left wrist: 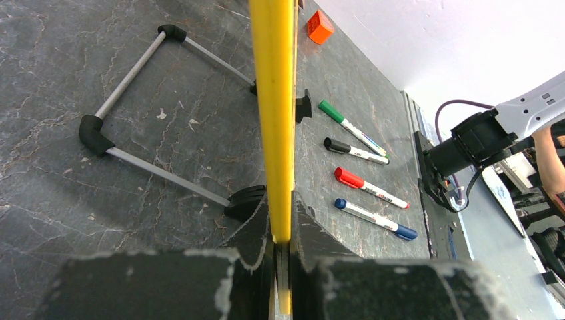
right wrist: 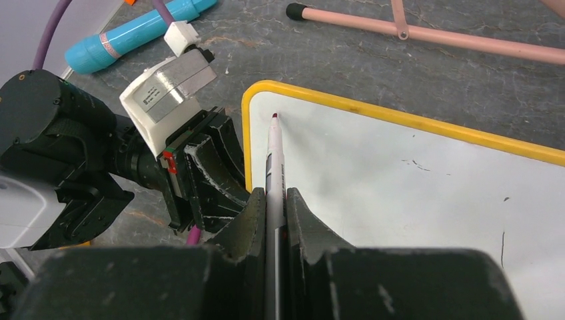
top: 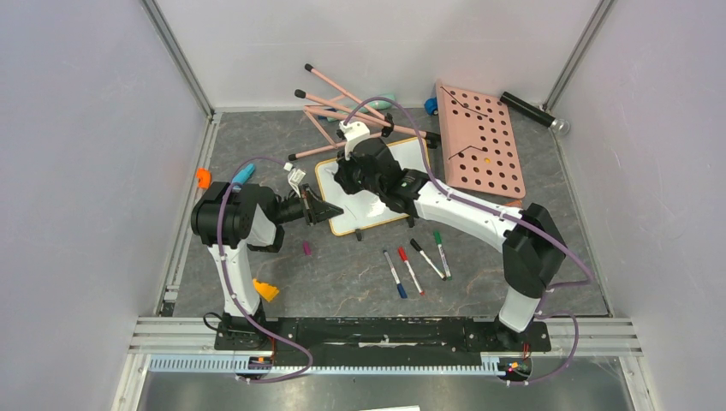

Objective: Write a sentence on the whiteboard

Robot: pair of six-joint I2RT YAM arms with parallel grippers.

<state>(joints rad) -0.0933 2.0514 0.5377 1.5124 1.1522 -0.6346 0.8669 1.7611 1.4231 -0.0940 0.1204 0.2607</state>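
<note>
Left gripper [top: 324, 210] is clamped tight on the left edge of the whiteboard [top: 409, 158]. In the left wrist view the yellow-orange rim [left wrist: 272, 100] runs straight between the fingers [left wrist: 313, 233]. Board sits mid-table [top: 342, 274] on black feet, with a rod stand [left wrist: 133, 133] under it.

Right gripper [top: 351, 175] is over the board, pinched on a marker [right wrist: 274, 153]. The marker points forward and its dark tip is at the board's corner just inside the rim. Can't tell if the tip touches. The board face [right wrist: 400, 187] seen from the right wrist is white with a few faint specks. Left gripper [right wrist: 213, 167] shows there too, on the rim beside that corner.

Four markers lie near the board's front edge, apart from it: blue [top: 395, 274], red [top: 410, 271], black [top: 426, 259], green [top: 441, 254]. A pink holed board [top: 479, 141] lies to the right and pink rods [top: 342, 107] behind. A cyan tube [right wrist: 140, 33] lies left of the board, and an orange block [left wrist: 320, 27] lies past its far end.
</note>
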